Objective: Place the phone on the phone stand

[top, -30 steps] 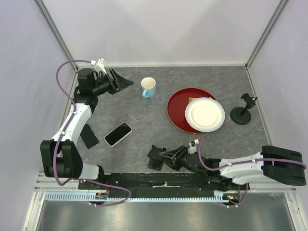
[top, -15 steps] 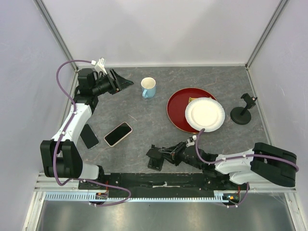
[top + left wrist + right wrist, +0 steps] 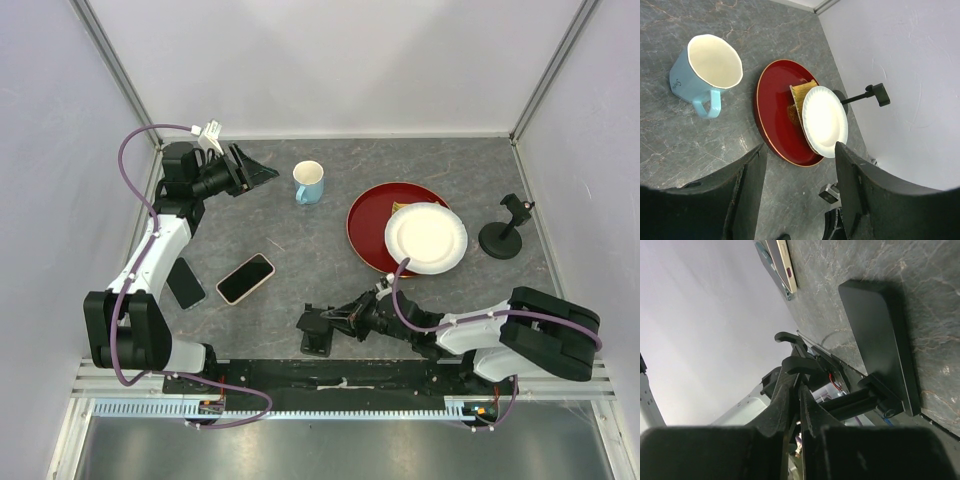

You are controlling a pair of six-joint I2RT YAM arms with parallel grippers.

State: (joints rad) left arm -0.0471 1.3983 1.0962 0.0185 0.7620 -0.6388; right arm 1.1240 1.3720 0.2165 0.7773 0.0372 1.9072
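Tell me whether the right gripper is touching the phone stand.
Touching. The right wrist view shows the right gripper shut on the raised leaf of the phone stand.

Overhead, I get bright, even, diffuse light. Around the red plate [image 3: 365,232] the shadows are soft and short, and the pale walls beyond it nearly wash out. Through my left wrist camera the left gripper [image 3: 800,150] is a dark blur in front of the plate, which is sharp. The right gripper [image 3: 797,385] is backlit by white haze, maybe slightly soft; the phone stand [image 3: 880,340] shows a dull sheen.
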